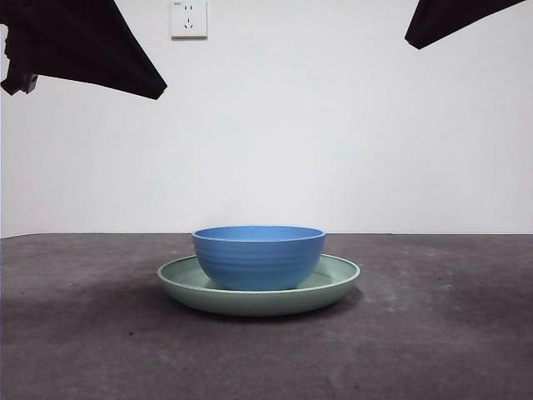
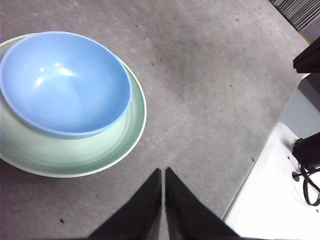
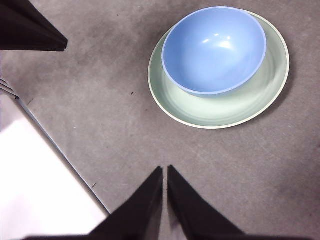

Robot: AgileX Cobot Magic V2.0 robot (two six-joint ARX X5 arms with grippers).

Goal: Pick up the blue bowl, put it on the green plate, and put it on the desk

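Note:
The blue bowl (image 1: 259,257) sits upright inside the green plate (image 1: 333,287), which rests on the dark desk (image 1: 433,333) at the middle of the front view. The bowl (image 2: 62,82) and plate (image 2: 75,155) also show in the left wrist view, and the bowl (image 3: 214,50) and plate (image 3: 225,110) in the right wrist view. My left gripper (image 2: 163,172) is shut and empty, held high above the desk beside the plate. My right gripper (image 3: 165,170) is shut and empty, also high and apart from the plate. Both arms show only as dark tips at the front view's top corners.
A white wall with a socket (image 1: 189,18) stands behind the desk. A white surface (image 2: 272,200) with a black cable lies past the desk edge in the left wrist view. A pale surface (image 3: 35,170) borders the desk in the right wrist view.

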